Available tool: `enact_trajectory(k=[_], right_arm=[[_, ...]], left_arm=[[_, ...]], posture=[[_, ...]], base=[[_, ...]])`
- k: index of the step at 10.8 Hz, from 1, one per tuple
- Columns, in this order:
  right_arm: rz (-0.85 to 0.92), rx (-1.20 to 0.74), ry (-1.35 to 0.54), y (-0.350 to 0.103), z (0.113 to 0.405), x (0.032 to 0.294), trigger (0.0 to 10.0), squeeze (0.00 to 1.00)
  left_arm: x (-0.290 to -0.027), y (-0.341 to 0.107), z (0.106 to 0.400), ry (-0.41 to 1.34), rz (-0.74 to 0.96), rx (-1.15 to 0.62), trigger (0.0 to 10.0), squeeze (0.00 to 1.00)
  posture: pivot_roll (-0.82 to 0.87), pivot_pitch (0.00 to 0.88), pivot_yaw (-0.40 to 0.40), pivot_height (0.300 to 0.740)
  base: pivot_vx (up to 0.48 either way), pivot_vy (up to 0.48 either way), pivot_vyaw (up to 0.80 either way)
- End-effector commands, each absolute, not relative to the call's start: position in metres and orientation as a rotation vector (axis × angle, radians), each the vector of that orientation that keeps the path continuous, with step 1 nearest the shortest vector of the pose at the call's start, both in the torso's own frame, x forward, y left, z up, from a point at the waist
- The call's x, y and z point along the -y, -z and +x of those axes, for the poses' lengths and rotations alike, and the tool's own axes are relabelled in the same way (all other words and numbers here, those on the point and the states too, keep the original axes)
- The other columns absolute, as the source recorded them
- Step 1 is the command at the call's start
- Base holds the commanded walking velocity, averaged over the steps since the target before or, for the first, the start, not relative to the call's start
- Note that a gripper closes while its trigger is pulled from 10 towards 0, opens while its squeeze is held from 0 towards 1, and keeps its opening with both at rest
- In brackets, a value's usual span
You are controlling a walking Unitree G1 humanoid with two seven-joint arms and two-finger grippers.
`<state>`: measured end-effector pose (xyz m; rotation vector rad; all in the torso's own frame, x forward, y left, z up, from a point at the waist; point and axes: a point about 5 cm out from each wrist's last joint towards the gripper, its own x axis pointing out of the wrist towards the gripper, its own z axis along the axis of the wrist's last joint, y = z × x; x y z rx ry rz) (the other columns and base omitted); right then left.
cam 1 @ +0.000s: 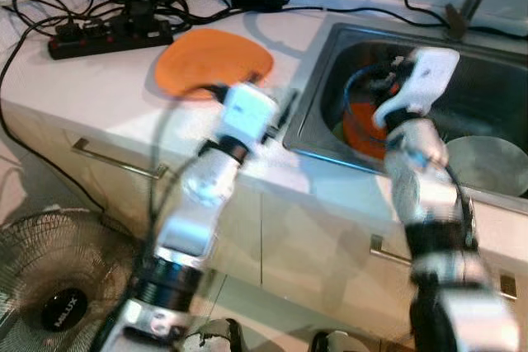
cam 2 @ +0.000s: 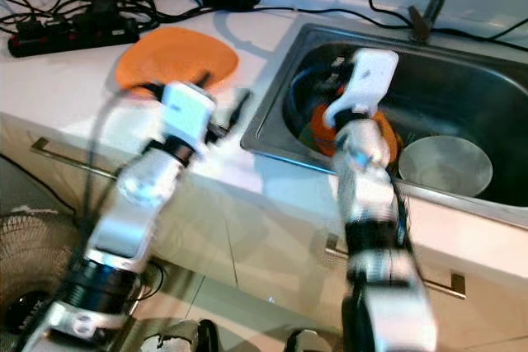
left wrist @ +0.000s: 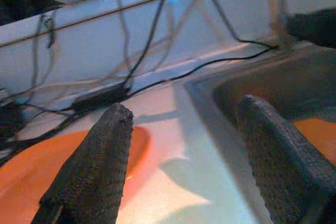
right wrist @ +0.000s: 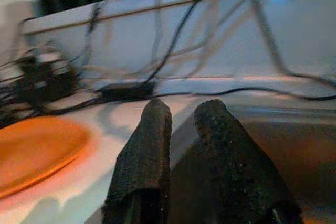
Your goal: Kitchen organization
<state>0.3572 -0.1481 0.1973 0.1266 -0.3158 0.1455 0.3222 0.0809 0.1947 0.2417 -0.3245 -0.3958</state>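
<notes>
At the sink's left rim, left end effector (left wrist: 178,156) spread wide, empty, above white tabletop (cam 1: 99,80); right end effector (right wrist: 181,145) nearly closed, empty, over steel sink basin (cam 2: 462,96). Little sorted yet, seemingly: flat orange plate (cam 1: 214,59) left on tabletop; orange dish (cam 2: 388,142) and grey round bowl (cam 2: 445,162) in basin. Tight room: black power strip (cam 1: 107,35), cables close behind.
</notes>
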Motion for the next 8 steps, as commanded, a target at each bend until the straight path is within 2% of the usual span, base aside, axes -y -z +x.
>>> enact_trajectory(k=[1, 3, 4, 6, 8], right_arm=[[0.13, 0.323, -0.179, -0.202, 0.355, 0.143, 10.0, 0.0], [0.147, 0.335, -0.158, -0.206, 0.344, 0.147, 10.0, 0.0], [0.145, 0.339, -0.155, -0.206, 0.34, 0.148, 10.0, 0.0], [0.146, 0.29, -0.175, -0.193, 0.332, 0.141, 10.0, 0.0], [0.194, 0.233, -0.198, -0.179, 0.329, 0.123, 10.0, 0.0]], left_arm=[[-0.084, -0.196, 0.325, 0.374, 0.253, 0.328, 10.0, 0.0], [-0.103, -0.198, 0.33, 0.287, 0.255, 0.343, 10.0, 0.0], [-0.104, -0.197, 0.331, 0.271, 0.277, 0.334, 10.0, 0.0], [-0.123, -0.192, 0.332, 0.257, 0.331, 0.309, 10.0, 0.0], [-0.147, -0.203, 0.342, 0.275, 0.561, 0.299, 10.0, 0.0]], posture=[[0.03, 0.076, 0.026, 0.74], [0.03, 0.084, 0.024, 0.74], [0.03, 0.088, 0.023, 0.74], [0.03, 0.094, 0.025, 0.74], [0.04, 0.09, 0.035, 0.74]], base=[[0.0, 0.0, 0.0], [0.0, 0.0, 0.0], [0.0, 0.0, 0.0], [0.0, 0.0, 0.0], [0.0, 0.0, 0.0]])
